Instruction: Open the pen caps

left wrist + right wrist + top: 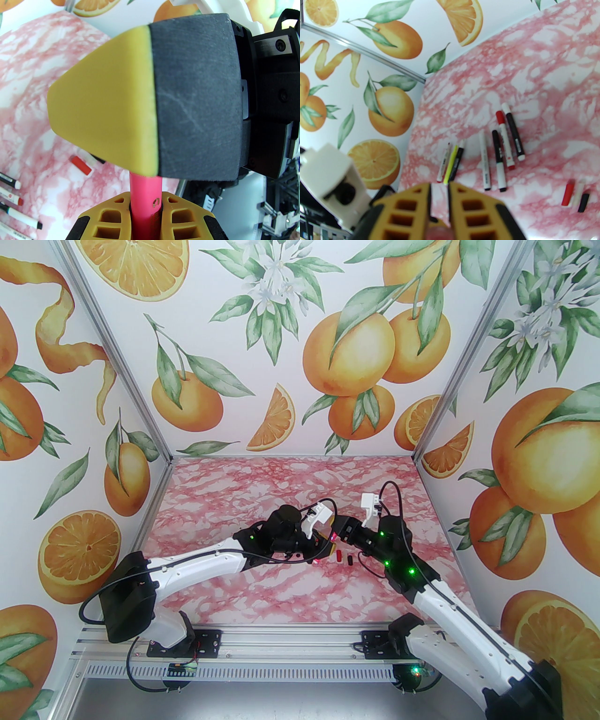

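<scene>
You were working inside a booth whose walls (262,380) were papered with painted oranges, slices, leaves and white blossom, joined at the corners by aluminium posts (121,362). Below them lay your table (290,605), covered in a pink-and-white marble pattern, with a slotted metal rail (281,643) along its near edge carrying both arm bases. Your left arm (197,563) reached in low from the left and your right arm (450,615) came up from the right. The two met over the middle of the table, a little right of centre.

Your left pincer (145,195) was closed on a pink marker (145,187), the barrel held between its yellow fingers. Your right pincer (440,186) was drawn almost together, with only a thin slit between its fingers. In the left wrist view its yellow-and-black finger covered the marker's far end, and in the right wrist view a blurred pink shape sat deep between its fingers, so it gripped that same marker. Whether a cap sat on that end, you could not tell.

Beyond the right pincer a loose row of markers (499,159) lay on the table, black, white, red and one yellow, roughly parallel. To their right, apart from the row, three loose pen caps (577,194), red, white and black, lay side by side on the marble. From above, they sat just in front of where the pincers met.
</scene>
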{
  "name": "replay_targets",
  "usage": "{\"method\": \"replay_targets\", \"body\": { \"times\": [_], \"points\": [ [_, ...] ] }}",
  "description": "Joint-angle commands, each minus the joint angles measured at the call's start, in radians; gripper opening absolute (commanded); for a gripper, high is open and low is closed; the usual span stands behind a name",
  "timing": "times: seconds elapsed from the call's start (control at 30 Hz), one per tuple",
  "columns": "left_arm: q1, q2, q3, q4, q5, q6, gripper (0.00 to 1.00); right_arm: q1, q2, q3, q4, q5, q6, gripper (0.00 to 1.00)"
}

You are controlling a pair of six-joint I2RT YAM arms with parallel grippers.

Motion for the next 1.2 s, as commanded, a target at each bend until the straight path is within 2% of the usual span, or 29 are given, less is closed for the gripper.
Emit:
{"method": "replay_targets", "body": {
  "times": [0.0,0.27,0.53,0.73,1.17],
  "points": [
    [-0.006,-0.003,-0.008,-0.159,0.062,0.015,0.0,-0.06,0.026,0.065,0.057,0.175,-0.05,0.12],
    [0.016,-0.042,-0.07,-0.062,0.145,-0.036,0.0,-0.063,0.056,0.103,0.06,0.166,-0.098,0.12],
    [0.033,-0.043,-0.079,-0.097,0.155,-0.007,0.0,-0.081,0.087,0.116,0.092,0.165,-0.073,0.12],
    [0.032,-0.066,-0.125,-0.052,0.18,-0.034,0.01,-0.1,0.097,0.121,0.112,0.169,-0.075,0.12],
    [0.029,-0.098,-0.148,-0.092,0.178,-0.028,0.01,-0.127,0.094,0.166,0.079,0.181,-0.093,0.12]
  ]
}}
